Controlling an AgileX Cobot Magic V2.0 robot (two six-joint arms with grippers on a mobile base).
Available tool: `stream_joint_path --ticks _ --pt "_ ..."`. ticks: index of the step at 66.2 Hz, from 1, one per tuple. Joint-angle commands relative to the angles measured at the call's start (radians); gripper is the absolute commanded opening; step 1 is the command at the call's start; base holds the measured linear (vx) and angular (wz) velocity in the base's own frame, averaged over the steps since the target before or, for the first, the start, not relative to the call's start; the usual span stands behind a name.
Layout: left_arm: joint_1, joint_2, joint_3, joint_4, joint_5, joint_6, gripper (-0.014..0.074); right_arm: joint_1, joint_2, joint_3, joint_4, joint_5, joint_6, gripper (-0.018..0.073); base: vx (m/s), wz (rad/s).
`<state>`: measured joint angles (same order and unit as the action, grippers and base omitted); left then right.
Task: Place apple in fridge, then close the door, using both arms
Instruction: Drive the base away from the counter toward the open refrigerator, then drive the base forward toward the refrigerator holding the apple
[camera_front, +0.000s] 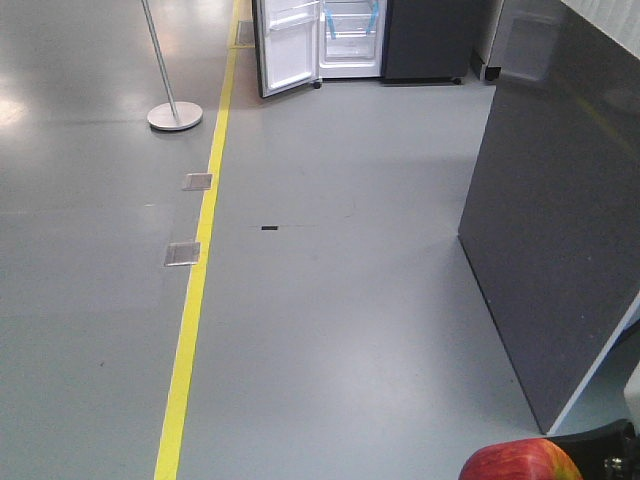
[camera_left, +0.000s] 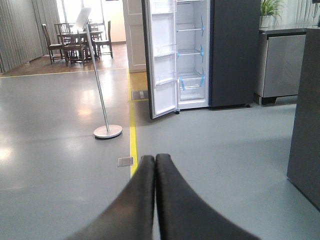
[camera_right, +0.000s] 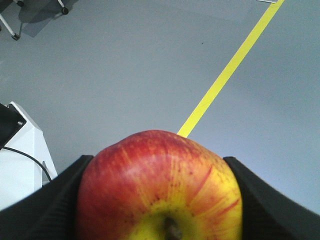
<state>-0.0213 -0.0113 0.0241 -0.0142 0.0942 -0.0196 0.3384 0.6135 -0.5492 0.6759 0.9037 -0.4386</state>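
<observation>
Step, as I judge it: transit to the fridge, apple in hand, nothing placed yet.

Left gripper (camera_left: 155, 159): fingers pressed together, holds nothing. It is free for the door (camera_left: 162, 60), which stands swung open far ahead of it and a touch right, white inner face and clear bins showing.

Right gripper (camera_right: 157, 162): jaws spread wide around the apple (camera_right: 150, 180), fingers (camera_right: 55, 205) touching both sides, stem end toward the wrist camera.

To do it well: steady squeeze on the apple, no wrist swing while the base rolls. Head for the fridge (camera_left: 192, 50), well ahead of both grippers, and stop short of the door edge. Aim the apple at a white shelf.

Surface and room:
- Table and chairs (camera_left: 75, 40), far ahead-left of the left gripper.
- Pole stand (camera_left: 107, 131), ahead-left, round base on the floor.
- Floor plates (camera_front: 183, 253), just left of the line.
- Yellow line (camera_front: 195, 300), running ahead toward the door.
- Floor (camera_front: 340, 330), smooth grey, glossy.
- Dark counter (camera_front: 560, 220), close on the right; risk of clipping it.
</observation>
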Motion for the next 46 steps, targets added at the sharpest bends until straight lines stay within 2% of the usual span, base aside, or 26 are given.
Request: stream_joint_path --ticks 1,46 --pt "-0.009 -0.014 -0.017 -0.001 -0.076 -0.011 -0.0006 0.001 0.001 -0.028 0.042 -0.044 -0.012 0.0204 0.19 -0.01" --pt "-0.009 -0.014 -0.017 -0.001 -0.076 -0.011 -0.0006 0.001 0.001 -0.028 0.042 -0.044 -0.012 0.0204 0.20 -0.03"
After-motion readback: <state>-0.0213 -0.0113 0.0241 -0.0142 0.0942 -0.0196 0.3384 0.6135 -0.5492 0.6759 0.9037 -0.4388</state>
